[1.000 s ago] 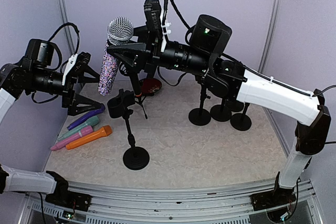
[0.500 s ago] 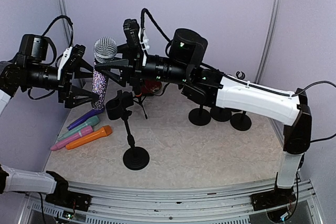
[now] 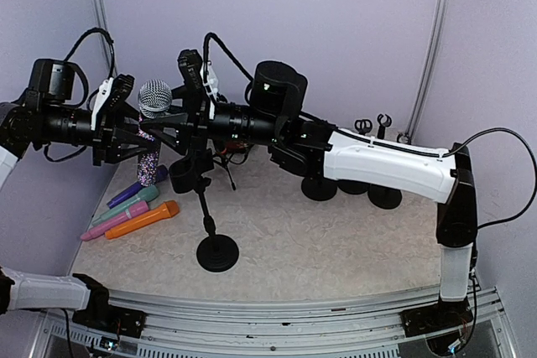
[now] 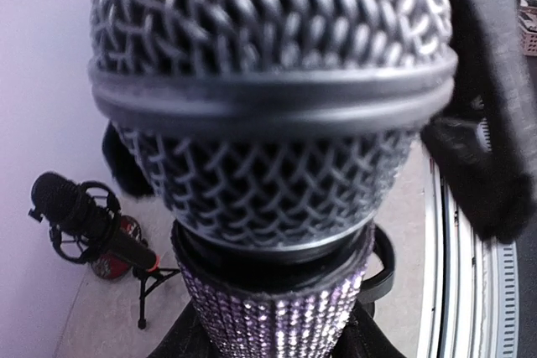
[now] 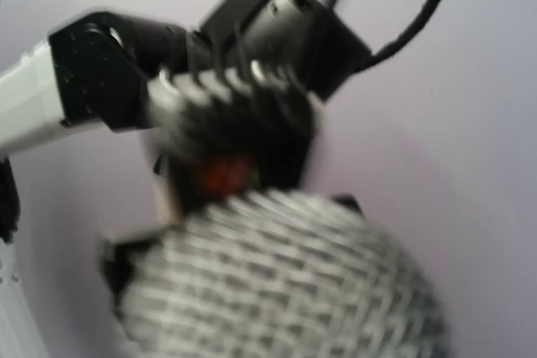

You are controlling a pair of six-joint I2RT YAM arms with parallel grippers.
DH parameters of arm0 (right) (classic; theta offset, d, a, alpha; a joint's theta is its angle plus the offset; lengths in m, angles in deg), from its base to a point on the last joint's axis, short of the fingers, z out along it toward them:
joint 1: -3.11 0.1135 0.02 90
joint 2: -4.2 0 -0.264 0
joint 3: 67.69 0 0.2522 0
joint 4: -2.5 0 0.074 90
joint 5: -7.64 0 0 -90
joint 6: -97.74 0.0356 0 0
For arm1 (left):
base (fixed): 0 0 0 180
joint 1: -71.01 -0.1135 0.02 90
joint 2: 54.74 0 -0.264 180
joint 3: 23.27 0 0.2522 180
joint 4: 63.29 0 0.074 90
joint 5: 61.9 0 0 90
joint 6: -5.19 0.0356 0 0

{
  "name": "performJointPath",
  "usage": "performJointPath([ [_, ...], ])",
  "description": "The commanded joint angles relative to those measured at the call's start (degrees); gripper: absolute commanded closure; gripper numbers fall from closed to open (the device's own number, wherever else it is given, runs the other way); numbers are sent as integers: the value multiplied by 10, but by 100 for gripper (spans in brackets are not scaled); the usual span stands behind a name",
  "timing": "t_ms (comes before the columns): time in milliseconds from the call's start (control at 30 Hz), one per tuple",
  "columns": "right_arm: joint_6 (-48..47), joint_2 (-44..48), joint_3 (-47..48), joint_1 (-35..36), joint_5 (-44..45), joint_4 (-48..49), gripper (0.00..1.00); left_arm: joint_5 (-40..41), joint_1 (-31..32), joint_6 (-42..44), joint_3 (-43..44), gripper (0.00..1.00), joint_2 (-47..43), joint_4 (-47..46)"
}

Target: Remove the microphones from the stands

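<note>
The microphone [image 3: 154,98] has a silver mesh head and a purple glitter body, and hangs upright in the air just left of the stand's empty black clip [image 3: 191,172]. The stand [image 3: 206,211] rises from a round black base near the table's front. From the left, my left gripper [image 3: 138,147] is shut on the glitter body. The left wrist view is filled by the microphone [image 4: 268,123], with black fingers pressed against both sides of its body. From the right, my right gripper [image 3: 168,127] reaches to the mesh head with its fingers spread. The right wrist view is blurred, showing the microphone [image 5: 277,282] close up.
Several coloured microphones lie on the table at the left, among them an orange one [image 3: 143,218]. Three short empty stands [image 3: 352,178] are at the back right. A black microphone on a small tripod [image 4: 84,220] stands behind the main stand. Purple walls close in the back and sides.
The right arm carried the microphone left and down to the left gripper. The left jaws closed on its glitter body and the right jaws opened.
</note>
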Motion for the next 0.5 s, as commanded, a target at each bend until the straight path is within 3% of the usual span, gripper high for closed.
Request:
performJointPath([
  [0, -4, 52, -30, 5, 36, 50, 17, 55, -48, 10, -43, 92, -12, -29],
  [67, -4, 77, -69, -3, 44, 57, 9, 76, -52, 17, -84, 92, -18, -34],
  [200, 19, 135, -148, -30, 27, 71, 6, 134, -81, 26, -185, 93, -32, -58],
  [333, 32, 197, -230, -64, -3, 61, 6, 175, -100, 30, -284, 92, -39, -89],
  [467, 33, 253, -328, -83, 20, 70, 9, 218, -112, 40, -369, 93, -32, -134],
])
